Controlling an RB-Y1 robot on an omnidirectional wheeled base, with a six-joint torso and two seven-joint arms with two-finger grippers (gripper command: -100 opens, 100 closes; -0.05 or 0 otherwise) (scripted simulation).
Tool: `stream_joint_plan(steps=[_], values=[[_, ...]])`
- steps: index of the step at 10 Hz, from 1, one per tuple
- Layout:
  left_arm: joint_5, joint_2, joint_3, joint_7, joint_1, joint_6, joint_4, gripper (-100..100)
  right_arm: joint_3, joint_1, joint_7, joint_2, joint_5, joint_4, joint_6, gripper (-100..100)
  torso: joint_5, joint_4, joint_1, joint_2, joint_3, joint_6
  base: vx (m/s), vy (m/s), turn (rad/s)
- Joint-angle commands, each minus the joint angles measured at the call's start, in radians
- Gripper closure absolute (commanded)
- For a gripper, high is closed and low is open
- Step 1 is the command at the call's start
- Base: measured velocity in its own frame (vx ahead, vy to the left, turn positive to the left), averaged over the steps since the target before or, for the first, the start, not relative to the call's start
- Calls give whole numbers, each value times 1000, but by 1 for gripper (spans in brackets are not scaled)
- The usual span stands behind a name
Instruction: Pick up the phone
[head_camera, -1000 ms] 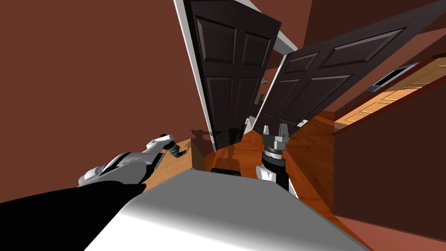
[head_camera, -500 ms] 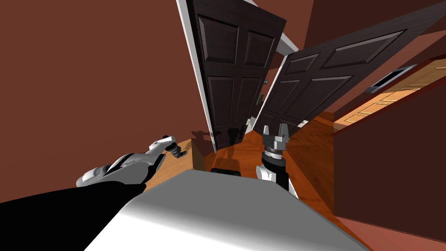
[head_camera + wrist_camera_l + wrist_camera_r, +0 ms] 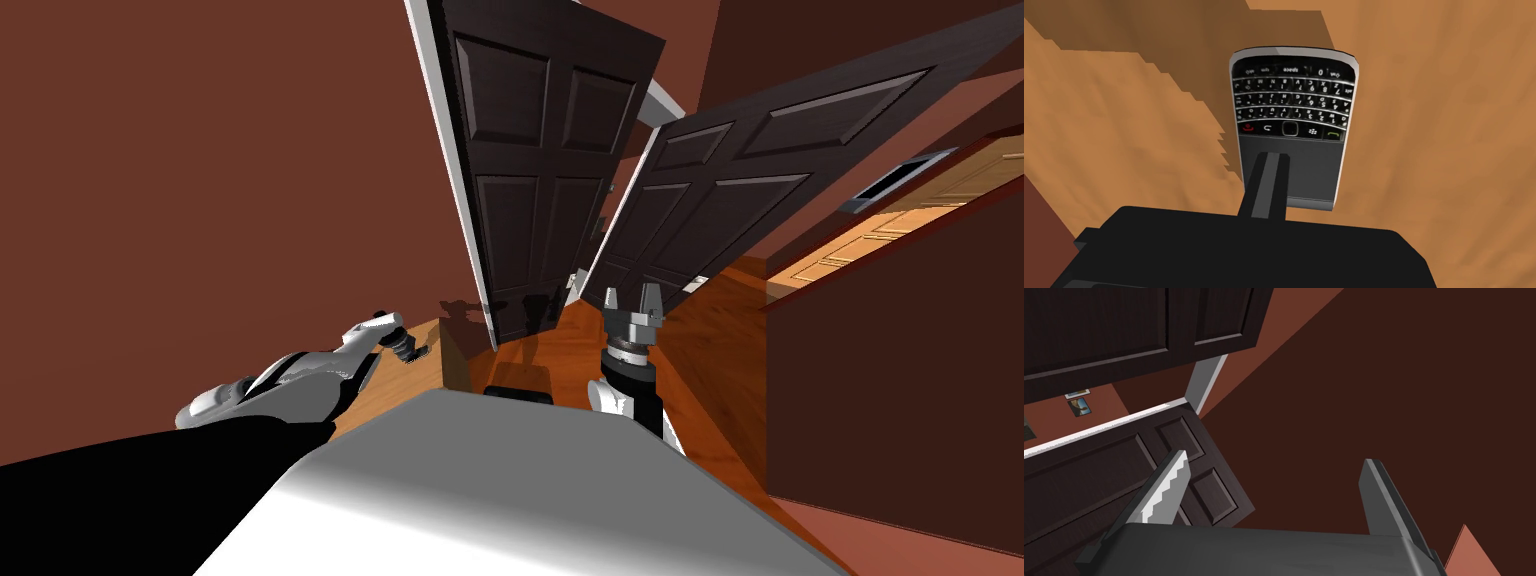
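A black phone with a silver rim and a small keyboard lies flat on a brown wooden top. My left gripper is shut, its two fingers pressed together over the phone's dark screen with nothing between them. Whether the tips touch the screen, I cannot tell. In the head view the left gripper reaches down over the wooden top at the left. My right gripper is held up in front of me, open and empty, and the right wrist view shows its fingers wide apart.
Two dark panelled doors stand ajar ahead with a narrow gap between them. Red-brown walls close in on the left and right. The floor is polished wood. The wooden top's corner is near the left door.
My left gripper's fingers show no clear change. The left forearm has shifted slightly. The right arm has not moved.
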Motion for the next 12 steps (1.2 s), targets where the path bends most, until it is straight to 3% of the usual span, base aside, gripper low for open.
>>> stream_joint_plan(steps=[1, 3, 5, 7, 12], values=[[-2, 27, 1, 2, -15, 9, 2, -100, 0, 0, 0, 0, 0, 0, 0, 0, 0, 0, 0, 0, 0, 0, -93, -43, -26], [-2, 27, 1, 2, -15, 9, 2, -100, 0, 0, 0, 0, 0, 0, 0, 0, -1, 2, -5, 7, 4, 0, -93, -72, -2], [3, 71, 2, 14, -37, 35, 17, -100, 0, 0, 0, 0, 0, 0, 0, 0, -1, 2, -5, 7, 4, 0, -125, -106, -82], [8, 80, 3, 24, -37, 47, 25, -100, 0, 0, 0, 0, 0, 0, 0, 0, -2, 2, -8, 6, 4, 0, -48, -94, -2], [29, 74, 19, 73, -9, 66, 53, -100, 0, 0, 0, 0, 0, 0, 0, 0, 0, -1, 2, -6, -4, 0, 101, 14, 31]])
